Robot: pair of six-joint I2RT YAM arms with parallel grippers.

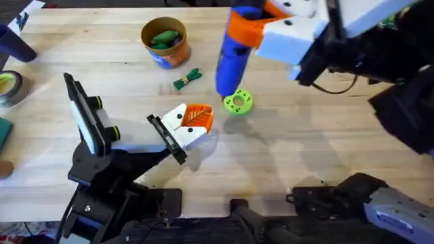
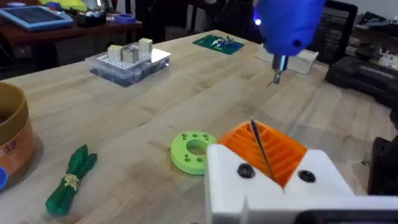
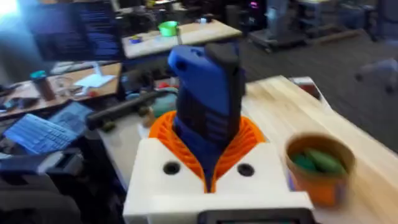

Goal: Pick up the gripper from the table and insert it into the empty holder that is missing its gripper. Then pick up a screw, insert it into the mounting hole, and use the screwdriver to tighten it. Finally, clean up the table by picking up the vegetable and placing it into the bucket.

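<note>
The blue screwdriver (image 1: 234,57) hangs tip-down above the wooden table (image 1: 305,149), clamped between the orange ribbed pads (image 3: 163,127) of the right gripper (image 3: 208,140). Its tip hovers just beside the flat green disc (image 1: 238,102). Near the disc lies the orange finger (image 1: 197,116), seated in the white holder (image 1: 180,132) at the end of a black arm. The left gripper (image 2: 267,146) has its white body and orange pads turned toward the disc, and its fingers are closed. Farther from the disc, the dark green vegetable (image 1: 188,78) lies on the table between it and the bucket (image 1: 165,42), which holds smooth green pods (image 1: 165,37).
</note>
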